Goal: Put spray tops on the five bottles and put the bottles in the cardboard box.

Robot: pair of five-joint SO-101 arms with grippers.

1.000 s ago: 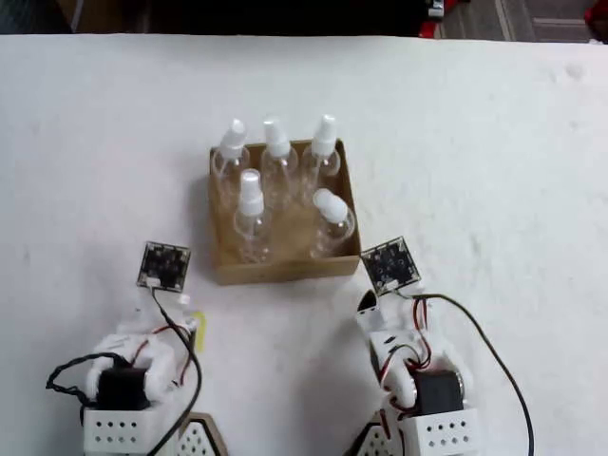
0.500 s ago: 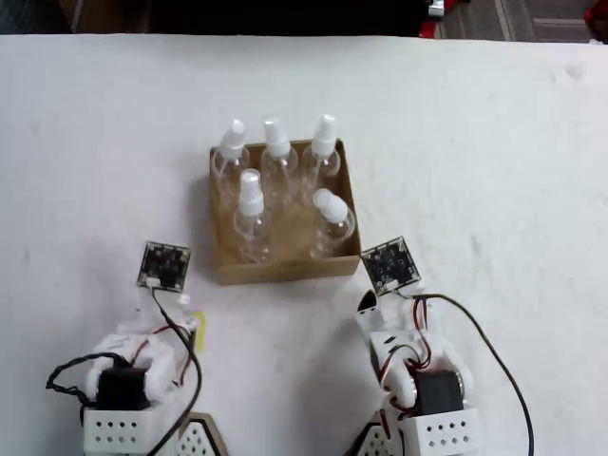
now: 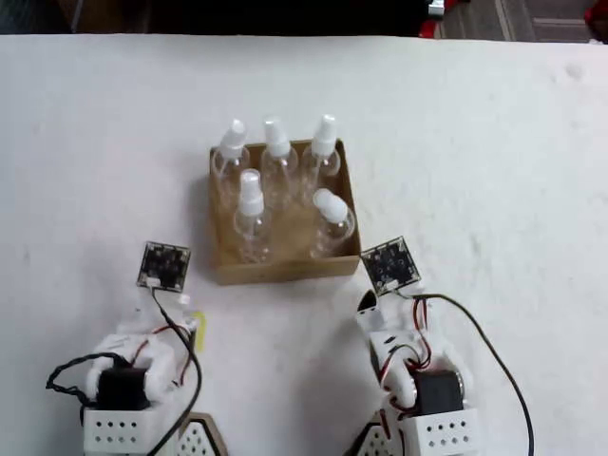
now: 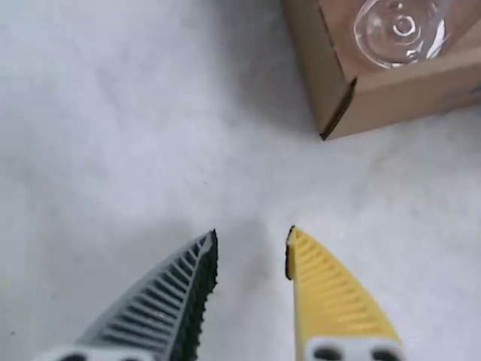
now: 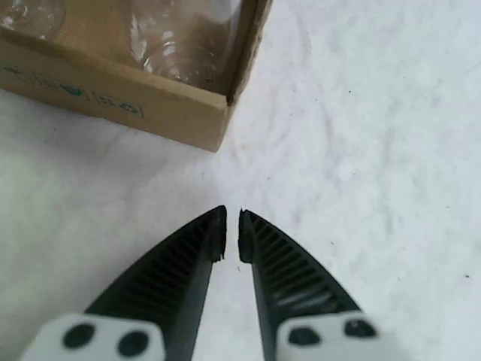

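Note:
The cardboard box [image 3: 285, 270] sits mid-table in the high view. Several clear bottles with white spray tops stand inside it, such as one at the back [image 3: 277, 152] and one at the front right [image 3: 332, 220] that leans a little. Both arms rest near the table's front edge, the left arm [image 3: 128, 380] and the right arm [image 3: 423, 385], short of the box. My left gripper [image 4: 252, 241] is open over bare cloth, the box corner [image 4: 353, 98] and a bottle [image 4: 402, 26] ahead of it. My right gripper [image 5: 231, 226] is shut and holds nothing, the box corner [image 5: 188, 113] just ahead.
A white cloth [image 3: 494, 171] covers the table, with free room on both sides of the box and behind it. The table's far edge [image 3: 304, 36] borders a dark floor.

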